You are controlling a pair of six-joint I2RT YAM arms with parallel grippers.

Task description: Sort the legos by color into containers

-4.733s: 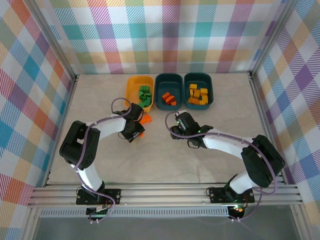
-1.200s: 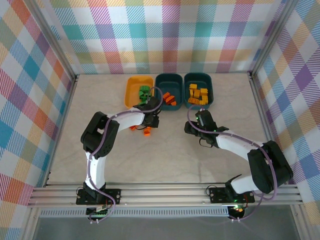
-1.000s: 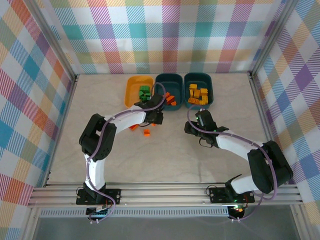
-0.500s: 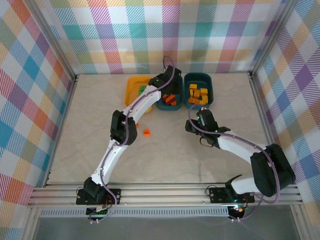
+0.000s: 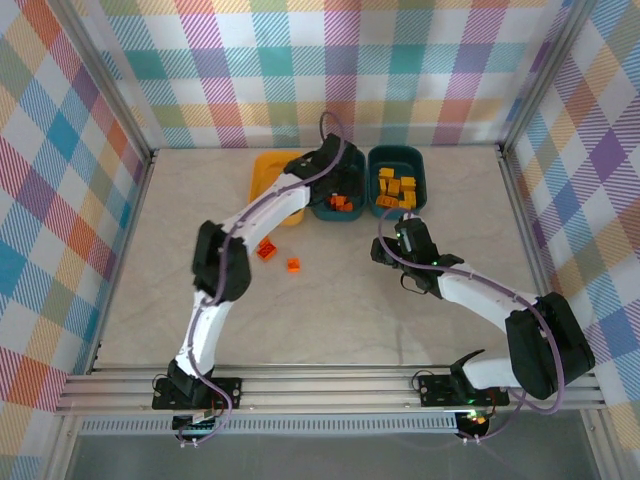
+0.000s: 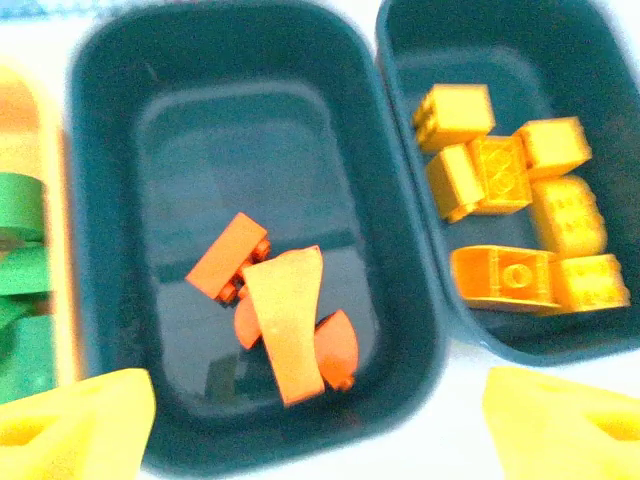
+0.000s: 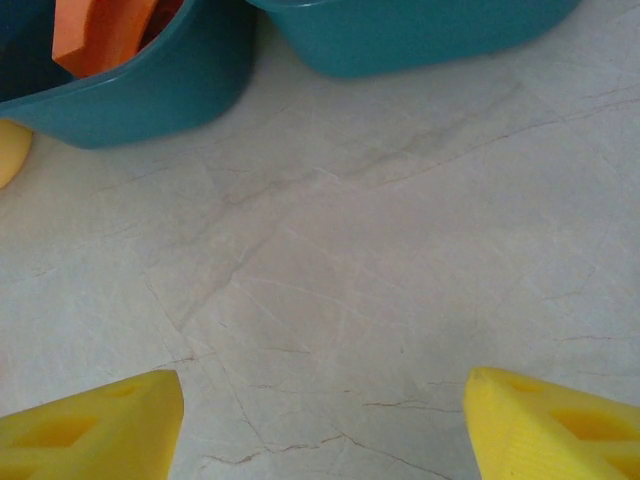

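Note:
My left gripper [image 5: 328, 180] hangs open over the middle dark teal container [image 6: 110, 250], its yellow fingertips [image 6: 80, 420] wide apart with nothing between them. Several orange legos [image 6: 285, 320] lie in that tub. The right teal container [image 6: 405, 130] holds several yellow legos [image 6: 520, 230]. The yellow-orange container [image 5: 266, 178] holds green legos [image 6: 20, 210] and is partly hidden by my left arm. Three orange legos [image 5: 266, 250] [image 5: 293, 265] lie loose on the table. My right gripper [image 5: 392, 225] is open and empty above bare table [image 7: 325, 420], just short of the teal tubs.
The three tubs stand side by side at the back centre, close to the checked back wall. Metal frame rails [image 5: 135, 250] run along both sides. My left arm stretches diagonally across the left centre of the table.
My left gripper travelled from the loose bricks to the middle teal tub and opened there; an orange piece now lies in the tub. The right arm moved sideways.

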